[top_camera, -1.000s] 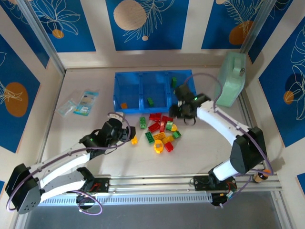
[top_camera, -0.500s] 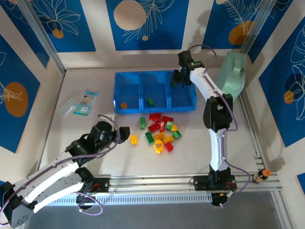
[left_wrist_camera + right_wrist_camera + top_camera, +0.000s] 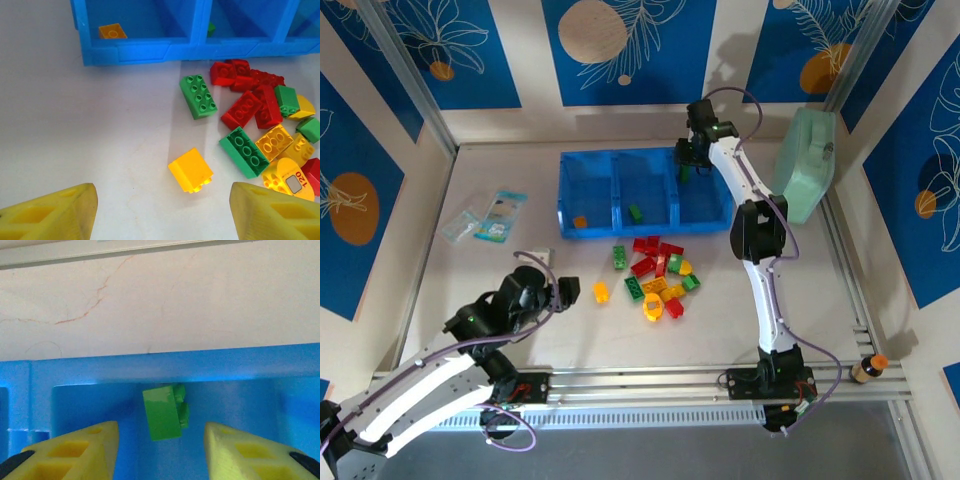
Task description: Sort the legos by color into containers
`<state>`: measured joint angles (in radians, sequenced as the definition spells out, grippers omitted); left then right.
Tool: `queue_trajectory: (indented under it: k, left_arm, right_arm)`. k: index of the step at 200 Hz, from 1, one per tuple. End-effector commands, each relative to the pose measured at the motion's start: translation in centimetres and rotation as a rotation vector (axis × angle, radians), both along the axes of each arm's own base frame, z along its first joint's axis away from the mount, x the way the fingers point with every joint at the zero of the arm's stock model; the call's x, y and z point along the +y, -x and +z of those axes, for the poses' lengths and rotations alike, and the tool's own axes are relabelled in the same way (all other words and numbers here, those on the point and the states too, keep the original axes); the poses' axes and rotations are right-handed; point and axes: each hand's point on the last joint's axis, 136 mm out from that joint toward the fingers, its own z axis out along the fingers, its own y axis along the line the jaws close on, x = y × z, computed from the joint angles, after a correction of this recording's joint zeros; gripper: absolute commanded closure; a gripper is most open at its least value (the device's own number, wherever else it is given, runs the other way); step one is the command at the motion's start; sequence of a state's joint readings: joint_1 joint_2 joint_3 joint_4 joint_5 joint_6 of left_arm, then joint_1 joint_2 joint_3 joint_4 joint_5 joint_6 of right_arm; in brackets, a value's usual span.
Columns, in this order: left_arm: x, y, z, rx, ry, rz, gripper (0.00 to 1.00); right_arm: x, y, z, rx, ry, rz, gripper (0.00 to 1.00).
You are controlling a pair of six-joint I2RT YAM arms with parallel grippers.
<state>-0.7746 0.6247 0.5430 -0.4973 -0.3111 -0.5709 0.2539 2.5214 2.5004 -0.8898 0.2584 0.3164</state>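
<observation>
left gripper (image 3: pixel 162 197): fingers spread wide, nothing held, well above the table (image 3: pixel 75 125)
yellow lego (image 3: pixel 190 170): alone on the table, just ahead of the left gripper
right gripper (image 3: pixel 690 158): fingers apart, gripping nothing, over the far end of the tray's right compartment
green lego (image 3: pixel 165 411): tilted, against that compartment's far wall, clear of both right fingers
tray (image 3: pixel 150 50): orange lego (image 3: pixel 112 31) in left compartment, green brick (image 3: pixel 635 212) in middle
pile (image 3: pixel 660 272): red, green, yellow legos loose on the table, just in front of the tray
</observation>
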Motion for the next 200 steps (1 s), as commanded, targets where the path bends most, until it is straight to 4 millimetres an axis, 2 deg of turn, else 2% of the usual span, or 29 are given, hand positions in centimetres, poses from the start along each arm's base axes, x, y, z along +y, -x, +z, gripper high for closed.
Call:
queue_trajectory:
  k: [1,75,113,144,159,172,184,200]
  left_arm:
    - [0.6,0.0,0.0,0.005,-0.022,0.019,0.3]
    - [0.8,0.2,0.4,-0.002,-0.016,0.024,0.3]
    - [1.2,0.3,0.7,-0.011,-0.015,0.034,0.3]
    - [1.3,0.3,0.7,-0.011,-0.02,0.035,0.3]
    - [1.3,0.4,0.8,-0.009,-0.019,0.032,0.3]
    - [1.3,0.4,0.8,-0.008,-0.019,0.033,0.31]
    - [1.4,0.5,0.8,-0.009,-0.022,0.035,0.31]
    - [1.6,0.5,0.8,-0.015,-0.023,0.037,0.31]
  right_arm:
    - [0.2,0.5,-2.8,0.063,0.009,0.03,0.52]
    - [0.8,-0.3,-4.6,0.054,-0.008,0.037,0.53]
    - [0.8,-0.6,-4.8,0.043,0.001,0.048,0.67]
    - [0.7,0.0,-4.6,0.052,0.039,0.052,0.77]
    - [0.4,0.5,-3.6,0.048,0.076,0.036,0.8]
    - [-0.2,1.3,-2.0,0.032,0.119,0.0,0.82]
    - [-0.7,2.3,0.2,-0.006,0.146,-0.031,0.83]
    - [-0.2,4.1,3.7,-0.091,0.182,-0.041,0.82]
